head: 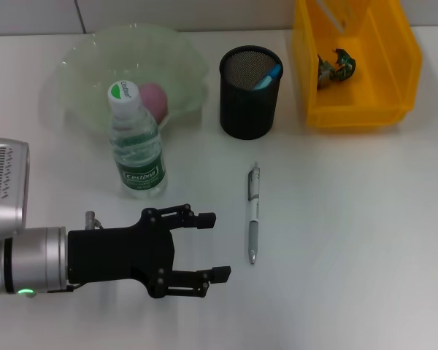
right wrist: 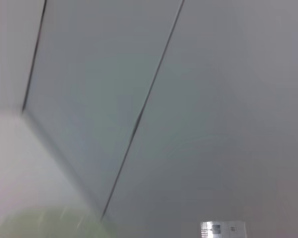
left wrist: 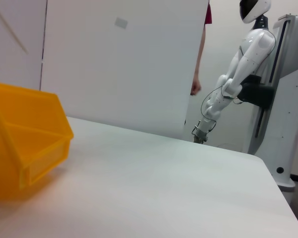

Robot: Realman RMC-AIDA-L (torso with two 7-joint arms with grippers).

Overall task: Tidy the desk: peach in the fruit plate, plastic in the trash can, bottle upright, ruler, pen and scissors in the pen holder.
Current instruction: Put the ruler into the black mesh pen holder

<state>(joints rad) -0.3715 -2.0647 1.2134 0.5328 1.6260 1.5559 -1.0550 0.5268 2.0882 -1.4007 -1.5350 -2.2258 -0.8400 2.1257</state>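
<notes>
Left gripper [head: 213, 246]: black, two-fingered, on a silver arm; jaws spread apart with nothing between them, held low over the white desk [head: 365, 240], fingertips pointing toward the silver-and-white ballpoint pen [head: 253, 214] and stopping just short of it.

Silver-and-white ballpoint pen: lying flat on the desk, lengthwise front to back, taken here as the landmark.

Black mesh pen holder [head: 250, 92]: upright, beyond the pen's far end, apart from it; a blue-tipped item [head: 269, 76] stands inside.

Clear plastic water bottle with white cap and green label [head: 136, 144]: upright, to the left of the pen, just beyond the left gripper.

Pale green translucent fruit plate [head: 84, 69]: beyond the pen and to its left, behind the bottle; a pink peach [head: 153, 98] rests in it.

Yellow plastic bin [head: 394, 73]: beyond the pen and to its right; crumpled plastic [head: 336, 67] lies inside.

Right gripper: not seen in any view.
</notes>
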